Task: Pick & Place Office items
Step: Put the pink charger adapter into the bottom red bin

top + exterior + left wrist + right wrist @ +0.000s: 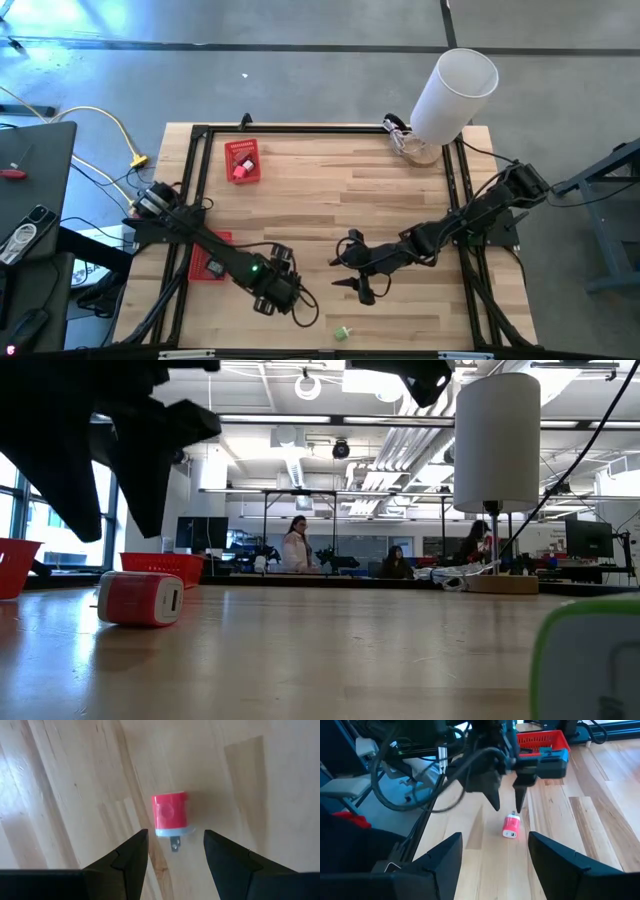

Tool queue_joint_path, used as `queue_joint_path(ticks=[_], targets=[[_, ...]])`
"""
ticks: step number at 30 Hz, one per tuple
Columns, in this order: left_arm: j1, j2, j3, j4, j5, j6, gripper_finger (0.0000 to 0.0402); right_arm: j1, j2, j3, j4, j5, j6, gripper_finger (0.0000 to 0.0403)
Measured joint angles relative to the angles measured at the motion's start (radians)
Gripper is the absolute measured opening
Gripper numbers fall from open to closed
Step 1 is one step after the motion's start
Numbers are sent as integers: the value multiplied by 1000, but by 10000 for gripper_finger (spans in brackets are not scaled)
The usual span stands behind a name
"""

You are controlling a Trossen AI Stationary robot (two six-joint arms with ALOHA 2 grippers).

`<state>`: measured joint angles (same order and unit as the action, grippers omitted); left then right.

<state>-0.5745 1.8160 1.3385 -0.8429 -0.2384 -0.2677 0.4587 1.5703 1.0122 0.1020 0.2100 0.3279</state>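
Note:
A small red block with a pale end and a metal prong [170,814] lies on its side on the wooden table; it also shows in the right wrist view [511,826] and the low view [140,598]. My left gripper [175,840] is open and points down above it, one finger on each side and clear of it, as the left wrist view shows. In the high view my left gripper [288,297] hides the block. My right gripper [352,275] is open and empty, near the table's middle, to the right of the left gripper. A green piece [342,332] lies by the near edge.
A red mesh basket [243,160] holding a pink piece stands at the far left. A second red basket [208,257] lies partly under my left arm. A big white cylinder [453,92] stands at the far right corner. People sit in the room beyond the table.

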Motion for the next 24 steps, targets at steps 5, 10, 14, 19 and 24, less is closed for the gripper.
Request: queue_joint_path(ticks=[5,10,14,19,24], targets=[[24,0,-26,38,22,-33,181,0,0,0,-1,-2,0,215],[22,0,-40,65,23,-24,181,0,0,0,-1,-3,-10,215],[23,0,-54,68,23,-25,181,0,0,0,-1,-3,-11,215],[25,0,-56,77,27,-17,181,0,0,0,-1,-3,-10,215],[42,0,-80,131,77,-9,181,0,0,0,3,-3,-8,215]])
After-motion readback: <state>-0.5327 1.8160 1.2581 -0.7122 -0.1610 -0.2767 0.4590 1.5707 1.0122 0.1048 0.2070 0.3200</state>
